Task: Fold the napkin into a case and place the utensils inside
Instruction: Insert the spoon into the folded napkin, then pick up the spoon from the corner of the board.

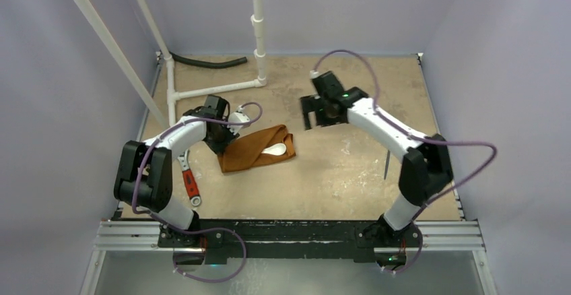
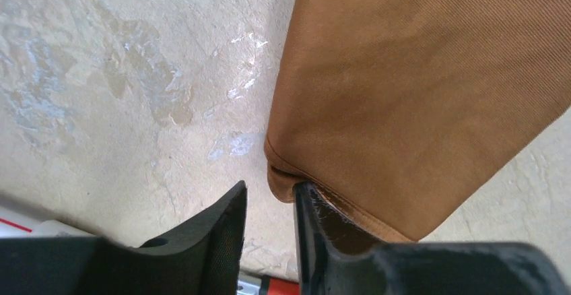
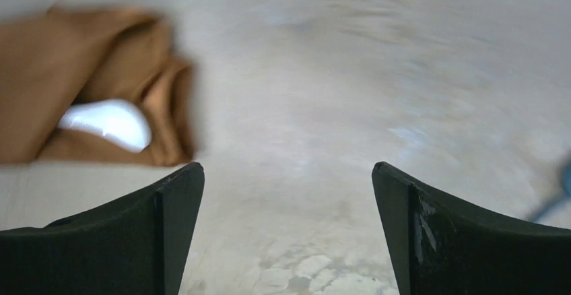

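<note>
The rust-orange napkin (image 1: 259,148) lies folded into a long case left of the table's middle. A white spoon (image 1: 275,149) shows at its open right end; in the right wrist view the spoon (image 3: 108,123) sits among the napkin (image 3: 81,59) folds. My left gripper (image 1: 221,145) is at the case's left end. In the left wrist view its jaws (image 2: 269,186) stand a narrow gap apart with bare table between them, and the right fingertip (image 2: 303,197) touches the napkin (image 2: 417,93) corner. My right gripper (image 1: 312,121) (image 3: 286,167) hangs wide open and empty, right of the case. A thin blue utensil (image 1: 387,164) lies on the table at the right.
A red-handled tool (image 1: 190,184) lies near the left arm. White pipes (image 1: 258,25) and a black hose (image 1: 205,61) stand at the back left. Purple-grey walls enclose the tan table (image 1: 323,187) on three sides.
</note>
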{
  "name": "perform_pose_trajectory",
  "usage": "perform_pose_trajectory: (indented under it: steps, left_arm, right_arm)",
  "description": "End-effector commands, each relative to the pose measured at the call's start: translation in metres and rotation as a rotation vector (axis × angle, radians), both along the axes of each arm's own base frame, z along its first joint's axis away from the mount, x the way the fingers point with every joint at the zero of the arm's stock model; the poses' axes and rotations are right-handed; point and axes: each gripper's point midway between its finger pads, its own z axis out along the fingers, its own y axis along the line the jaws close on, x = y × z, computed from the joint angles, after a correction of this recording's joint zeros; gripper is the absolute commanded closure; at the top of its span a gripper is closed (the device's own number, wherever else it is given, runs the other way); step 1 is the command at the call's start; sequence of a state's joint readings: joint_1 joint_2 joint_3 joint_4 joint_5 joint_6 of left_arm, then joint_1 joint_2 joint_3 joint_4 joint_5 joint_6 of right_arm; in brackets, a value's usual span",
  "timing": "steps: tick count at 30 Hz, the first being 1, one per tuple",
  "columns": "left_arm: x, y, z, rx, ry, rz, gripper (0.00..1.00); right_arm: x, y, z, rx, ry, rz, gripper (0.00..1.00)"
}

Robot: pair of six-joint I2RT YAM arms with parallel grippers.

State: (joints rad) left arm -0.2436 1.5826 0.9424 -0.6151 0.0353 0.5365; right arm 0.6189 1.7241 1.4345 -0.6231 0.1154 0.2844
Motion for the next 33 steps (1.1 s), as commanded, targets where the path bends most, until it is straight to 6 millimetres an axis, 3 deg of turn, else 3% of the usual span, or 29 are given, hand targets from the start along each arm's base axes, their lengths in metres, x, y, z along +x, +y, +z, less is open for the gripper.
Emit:
perform_pose_trajectory:
  steps: [1, 3, 6, 8, 10, 11, 13, 16, 21, 26, 33]
  left_arm:
    - [0.009, -0.006, 0.035, -0.047, -0.068, -0.043, 0.61]
    - [0.013, -0.002, 0.044, -0.044, -0.081, -0.036, 0.51]
    - [0.019, 0.006, 0.056, -0.048, -0.107, -0.021, 0.47]
    - [0.022, 0.01, 0.06, -0.038, -0.119, -0.018, 0.46]
    - [0.024, 0.013, 0.062, -0.033, -0.123, -0.012, 0.37]
    - [0.025, 0.014, 0.064, -0.033, -0.127, -0.008, 0.28]
    - [0.026, 0.015, 0.068, -0.032, -0.137, -0.004, 0.23]
    - [0.031, 0.019, 0.077, -0.015, -0.164, 0.008, 0.21]
    - [0.043, 0.024, 0.098, -0.014, -0.208, 0.035, 0.21]
    - [0.055, 0.024, 0.117, -0.024, -0.245, 0.064, 0.2]
    - [0.066, 0.023, 0.13, -0.033, -0.262, 0.091, 0.2]
  right_arm:
    - [0.027, -0.12, 0.023, -0.012, -0.121, -0.555, 0.01]
    - [0.023, -0.159, 0.022, -0.005, -0.116, -0.708, 0.01]
    - [0.012, -0.204, 0.024, -0.038, -0.159, -0.911, 0.01]
    - [0.007, -0.224, 0.025, -0.026, -0.206, -0.994, 0.01]
    - [0.003, -0.243, 0.018, -0.028, -0.219, -1.054, 0.01]
    - [0.001, -0.253, 0.011, -0.044, -0.211, -1.078, 0.01]
    - [-0.003, -0.267, -0.006, -0.069, -0.182, -1.111, 0.01]
    - [-0.004, -0.269, -0.029, 0.002, -0.125, -1.114, 0.01]
    - [0.005, -0.277, -0.041, 0.006, -0.129, -1.128, 0.01]
    - [0.016, -0.288, -0.068, -0.006, -0.072, -1.088, 0.04]
    - [0.019, -0.287, -0.105, 0.076, 0.028, -1.058, 0.18]
